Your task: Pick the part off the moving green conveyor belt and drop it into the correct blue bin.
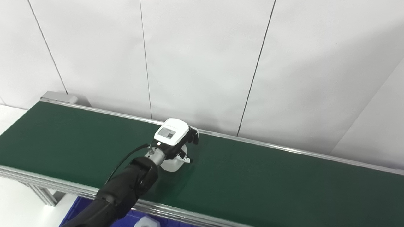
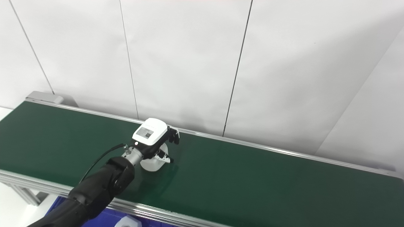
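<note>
My left hand (image 1: 173, 138) is out over the green belt (image 1: 268, 176), about a third of the way along it from its left end and a little nearer the far rail than the near one. The white back of the hand faces up, with a small grey label on it, and the dark fingers (image 1: 193, 136) curl down on the far side. Under the hand sits the part (image 1: 172, 164), a white round piece resting on the belt. My fingers reach down around its upper portion, and the white, black-tipped thumb sticks out to the right past it. The hand hides the top of the part, so I cannot tell whether the fingers are pressed onto it or only cupped close around it. The base of the part shows below my wrist and looks to be on the belt, not lifted.

My black forearm (image 1: 126, 186) comes in from the lower left, crossing the near rail (image 1: 195, 212), with a thin black cable (image 1: 124, 159) arching beside it up to the wrist.

Below the near rail, at the bottom edge, a blue bin (image 1: 74, 211) shows in part, with something white (image 1: 146, 222) inside it, too cut off to make out.

My right hand is out of view.
</note>
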You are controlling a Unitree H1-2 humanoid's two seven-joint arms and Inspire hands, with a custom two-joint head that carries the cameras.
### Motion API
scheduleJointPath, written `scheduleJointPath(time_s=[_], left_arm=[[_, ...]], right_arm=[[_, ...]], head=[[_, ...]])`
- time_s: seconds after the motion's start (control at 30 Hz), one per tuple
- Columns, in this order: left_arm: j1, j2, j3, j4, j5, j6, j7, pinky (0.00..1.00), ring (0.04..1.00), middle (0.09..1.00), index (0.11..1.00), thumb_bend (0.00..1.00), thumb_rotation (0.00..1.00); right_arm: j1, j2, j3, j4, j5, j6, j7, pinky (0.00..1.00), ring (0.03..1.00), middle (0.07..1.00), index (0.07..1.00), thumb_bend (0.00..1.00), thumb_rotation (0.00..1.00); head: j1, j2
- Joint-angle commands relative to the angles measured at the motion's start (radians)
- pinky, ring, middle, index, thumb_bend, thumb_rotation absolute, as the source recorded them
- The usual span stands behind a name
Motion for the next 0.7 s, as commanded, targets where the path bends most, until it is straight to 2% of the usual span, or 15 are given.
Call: scheduleJointPath(time_s=[0.0, 0.07, 0.1, 0.13, 0.2, 0.47, 0.67], left_arm=[[-0.055, 0.029, 0.003, -0.068, 0.000, 0.056, -0.098, 0.43, 0.549, 0.632, 0.496, 0.52, 0.07], [-0.057, 0.041, 0.001, -0.096, -0.004, 0.082, -0.165, 0.44, 0.563, 0.647, 0.497, 0.52, 0.07], [-0.059, 0.047, 0.002, -0.108, -0.004, 0.097, -0.199, 0.44, 0.569, 0.652, 0.566, 0.71, 0.11], [-0.061, 0.052, 0.002, -0.117, -0.003, 0.109, -0.226, 0.45, 0.577, 0.660, 0.616, 0.83, 0.14], [-0.062, 0.060, 0.003, -0.129, 0.000, 0.118, -0.253, 0.43, 0.570, 0.665, 0.648, 0.91, 0.15], [-0.063, 0.066, 0.018, -0.163, -0.020, 0.124, -0.290, 0.40, 0.558, 0.661, 0.656, 0.93, 0.15], [-0.068, 0.070, 0.008, -0.156, -0.018, 0.131, -0.315, 0.39, 0.549, 0.666, 0.671, 0.92, 0.17]], right_arm=[[0.008, 0.003, 0.001, -0.028, 0.000, -0.048, 0.006, 0.98, 0.977, 1.000, 1.000, 0.92, 0.93], [0.008, 0.004, 0.000, -0.027, 0.004, -0.048, 0.009, 0.98, 0.977, 1.000, 1.000, 0.93, 0.93], [0.008, 0.005, 0.000, -0.026, 0.007, -0.048, 0.011, 0.99, 0.978, 1.000, 1.000, 0.93, 0.92], [0.008, 0.005, 0.000, -0.026, 0.009, -0.048, 0.013, 0.99, 0.982, 1.000, 1.000, 0.93, 0.92], [0.007, 0.005, 0.000, -0.026, 0.006, -0.048, 0.012, 0.99, 0.981, 1.000, 1.000, 0.92, 0.92], [0.001, 0.004, 0.004, -0.023, -0.004, -0.048, 0.005, 0.99, 0.984, 1.000, 1.000, 0.92, 0.93], [0.006, 0.007, 0.004, -0.028, 0.004, -0.048, 0.012, 0.99, 0.984, 1.000, 1.000, 0.92, 0.93]], head=[[0.003, 0.005], [0.002, 0.005], [0.001, 0.006], [0.001, 0.006], [0.001, 0.006], [0.002, 0.010], [-0.002, 0.015]])
